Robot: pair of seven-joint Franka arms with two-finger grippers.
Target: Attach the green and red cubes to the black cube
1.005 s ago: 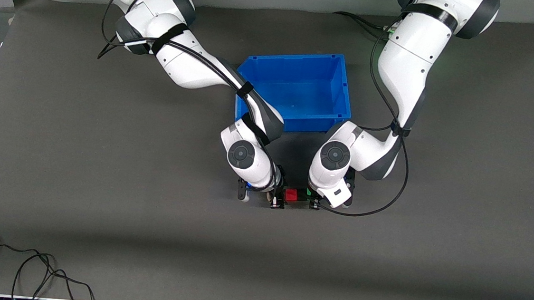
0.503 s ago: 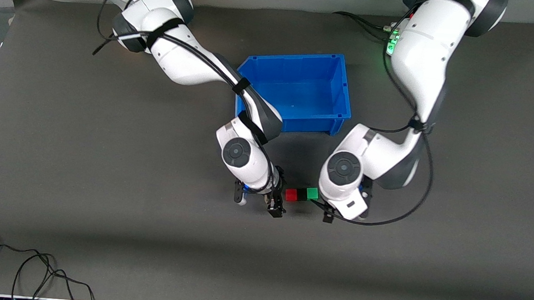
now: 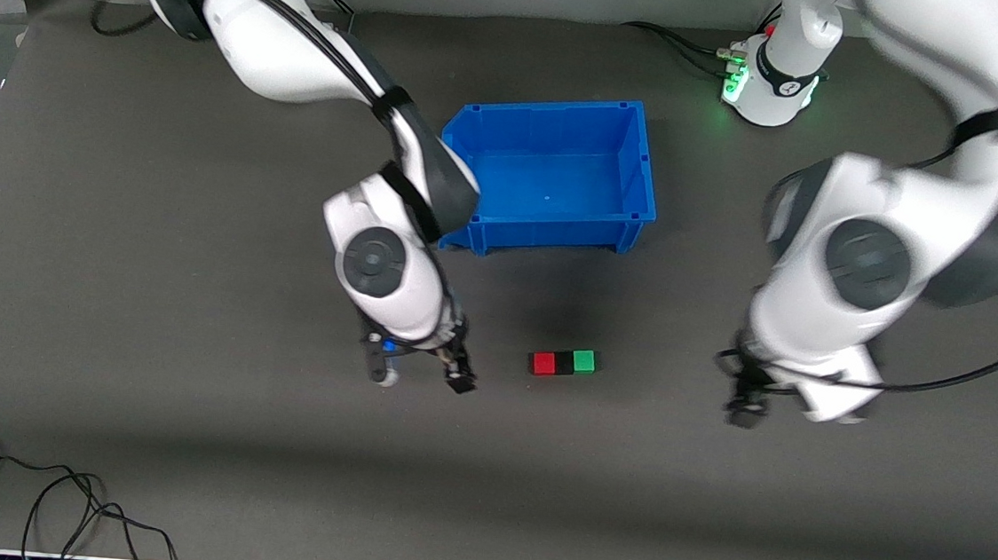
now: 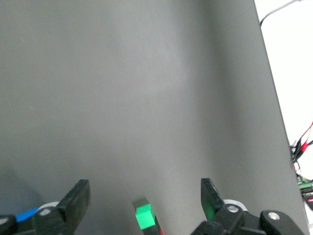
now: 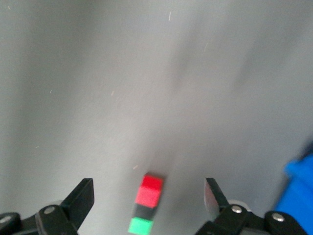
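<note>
Blue bin (image 3: 637, 162) seen with nothing inside, red cube (image 3: 543, 363), black cube (image 3: 564, 363) and green cube (image 3: 583, 361) joined in a row nearer the camera, left gripper (image 3: 787, 408) and right gripper (image 3: 420, 373) spread wide, nothing held, flanking the row.

Left arm (image 3: 873, 283) motion-blurred, red cube (image 4: 144, 215) cut off at left wrist view's 6 o'clock edge, black cube (image 5: 143, 211) smeared in right wrist view.
</note>
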